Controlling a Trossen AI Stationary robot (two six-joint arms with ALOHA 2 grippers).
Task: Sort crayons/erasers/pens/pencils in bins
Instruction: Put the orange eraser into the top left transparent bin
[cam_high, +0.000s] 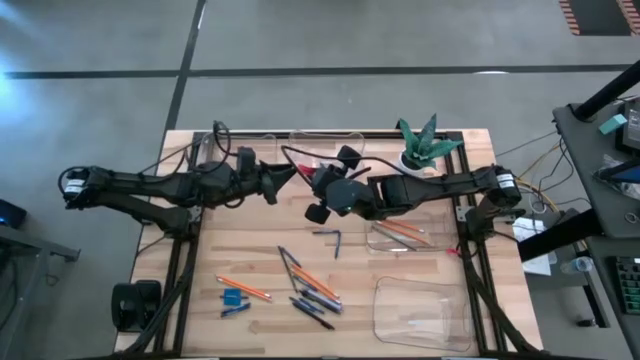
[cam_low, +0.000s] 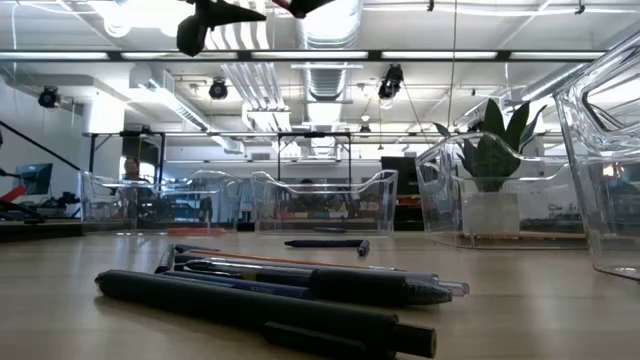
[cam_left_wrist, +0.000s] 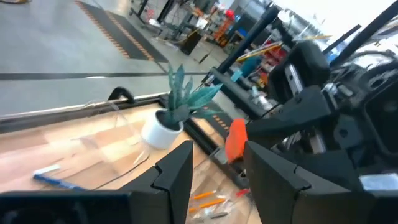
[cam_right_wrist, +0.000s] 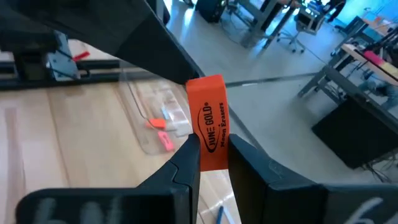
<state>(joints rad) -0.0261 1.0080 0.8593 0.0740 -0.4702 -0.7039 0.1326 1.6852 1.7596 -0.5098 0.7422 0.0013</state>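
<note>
My right gripper (cam_high: 314, 177) is shut on an orange eraser (cam_right_wrist: 209, 127) with black lettering, high above the table's far middle. My left gripper (cam_high: 289, 179) is open and points at it from the left. The eraser's free end (cam_left_wrist: 236, 138) shows just beyond the left fingertips (cam_left_wrist: 184, 159). Orange pencils (cam_high: 245, 290), dark pens (cam_high: 312, 306), a blue eraser (cam_high: 235, 297) and short blue sticks lie flat on the near table. Two clear bins (cam_high: 325, 143) stand along the far edge and two more (cam_high: 420, 310) on the right. My right gripper pinches the orange eraser's lower half (cam_right_wrist: 211, 157) between its two fingertips. The fingers are about level and come from the table's right. The eraser sticks out past the fingertips, clear of the table. My left gripper is close to the eraser's free end; I cannot tell whether it touches.
A potted plant (cam_high: 422, 146) stands at the far right. The far left bin (cam_right_wrist: 160, 124) holds pink erasers. The right bin (cam_high: 404, 232) holds orange pencils. A far bin holds a blue stick (cam_left_wrist: 57, 179). The two grippers are close together, tip to tip.
</note>
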